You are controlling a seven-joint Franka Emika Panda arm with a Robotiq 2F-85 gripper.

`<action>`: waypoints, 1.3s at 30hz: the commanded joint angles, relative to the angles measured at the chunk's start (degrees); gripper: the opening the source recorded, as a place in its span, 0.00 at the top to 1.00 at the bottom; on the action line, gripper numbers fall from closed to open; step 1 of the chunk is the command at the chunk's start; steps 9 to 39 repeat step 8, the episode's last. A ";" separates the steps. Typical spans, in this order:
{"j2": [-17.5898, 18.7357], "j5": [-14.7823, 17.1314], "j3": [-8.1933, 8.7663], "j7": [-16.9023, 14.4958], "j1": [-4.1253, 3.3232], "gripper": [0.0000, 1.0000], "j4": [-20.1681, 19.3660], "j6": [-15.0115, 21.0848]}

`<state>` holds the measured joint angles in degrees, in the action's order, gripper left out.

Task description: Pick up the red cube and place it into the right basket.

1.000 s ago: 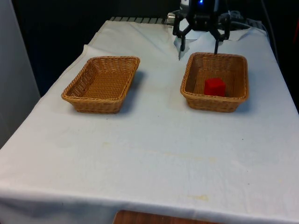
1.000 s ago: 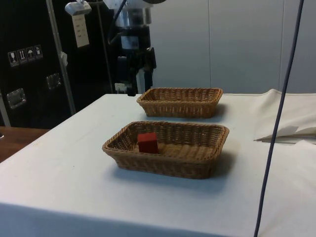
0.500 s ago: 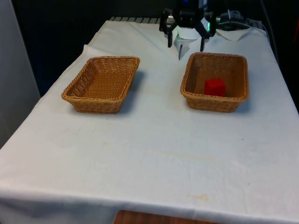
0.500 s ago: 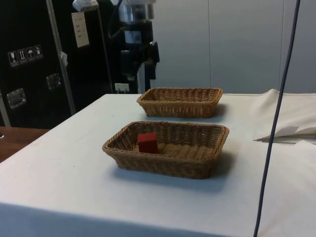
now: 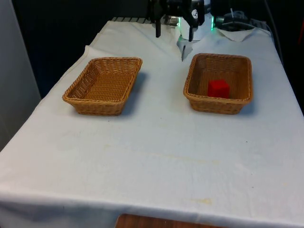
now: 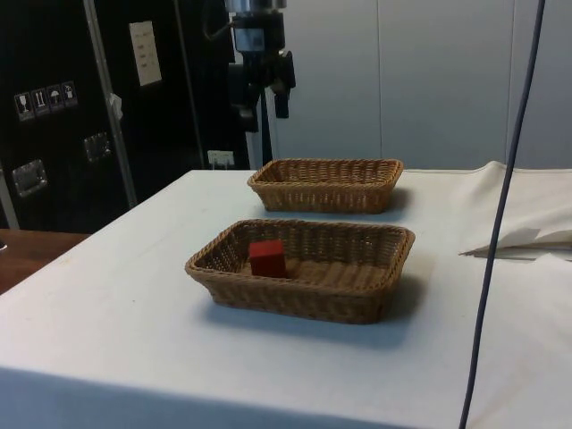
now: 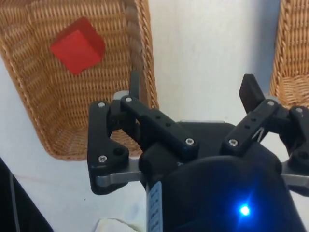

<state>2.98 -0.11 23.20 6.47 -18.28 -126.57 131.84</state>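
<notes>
The red cube (image 5: 218,88) lies inside the wicker basket on the front view's right (image 5: 191,78), near its middle. In the side view this is the nearer basket (image 6: 286,299), with the cube (image 6: 267,258) towards its left end. My gripper (image 5: 174,32) hangs open and holds nothing, high above the gap between the two baskets' near ends. The side view has the gripper (image 6: 262,109) above and in front of the farther basket's left end. From the wrist, the open gripper (image 7: 193,89) is over bare cloth, the cube (image 7: 77,46) off to one side in its basket (image 7: 63,145).
The second wicker basket (image 5: 102,107) on the front view's left holds nothing; its edge (image 7: 292,63) shows beside the fingers. Folded white cloth (image 5: 186,45) lies at the far end. A thin cable (image 6: 500,223) hangs in front of the side camera.
The open gripper has risen and moved towards the front view's left, away from the right basket. The cube has stayed still in that basket.
</notes>
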 commanded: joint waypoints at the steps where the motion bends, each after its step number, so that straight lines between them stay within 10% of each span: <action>1: -0.29 -0.06 0.11 -0.11 0.00 0.00 0.00 -0.29; 39: -0.80 -0.57 0.23 0.06 0.00 0.00 -0.46 -0.40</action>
